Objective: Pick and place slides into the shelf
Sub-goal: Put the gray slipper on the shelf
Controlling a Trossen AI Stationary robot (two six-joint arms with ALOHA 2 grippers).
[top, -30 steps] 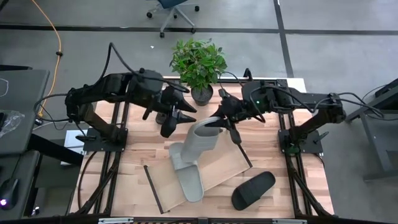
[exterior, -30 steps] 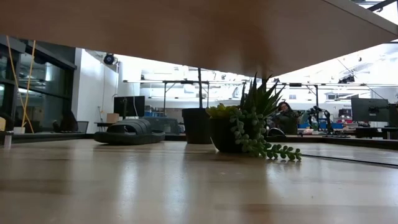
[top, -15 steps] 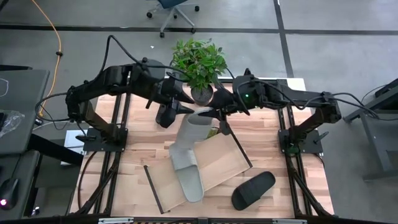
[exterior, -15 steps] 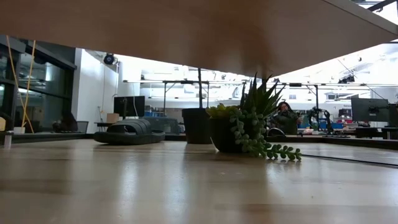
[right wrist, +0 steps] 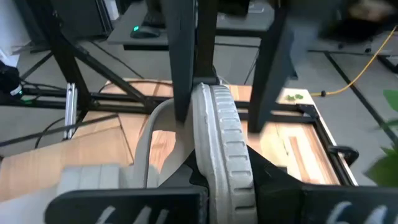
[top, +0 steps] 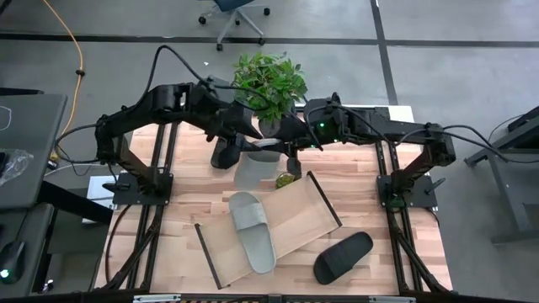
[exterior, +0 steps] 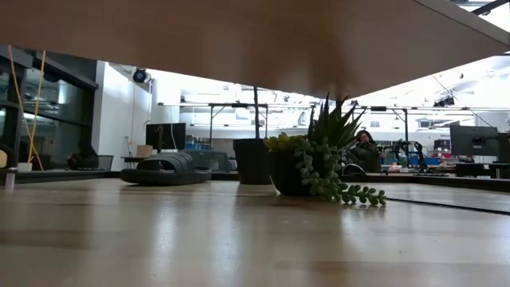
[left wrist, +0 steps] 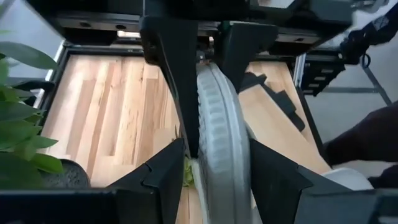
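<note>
One light grey slide hangs on edge over the table's far middle, between my left gripper and my right gripper, both holding it. Its ribbed sole shows in the left wrist view and in the right wrist view. A second grey slide lies sole down on the shelf. One black slide lies on the table at the near right. My left gripper pinches one end of the grey slide's sole between its two fingers, one finger on each face. It comes from the table's left, slanting down. The slide stands on edge, lifted clear of the table. My right gripper pinches the same end of the sole between its two fingers, near the strap. It comes from the table's right, slanting slightly down. The slide is on edge and clear of the table.
A leafy potted plant stands at the far edge just behind both grippers. A small succulent sits below the held slide, beside the shelf's far end. Bare wood lies to the left and right of the shelf.
Both grippers have closed in on each other and gone toward the far edge and the plant, the left staying part open and the right shut. The held grey slide, whose lower end reached over the shelf and the other grey slide, has swung up and away, and now hangs clear beyond the shelf's far end.
</note>
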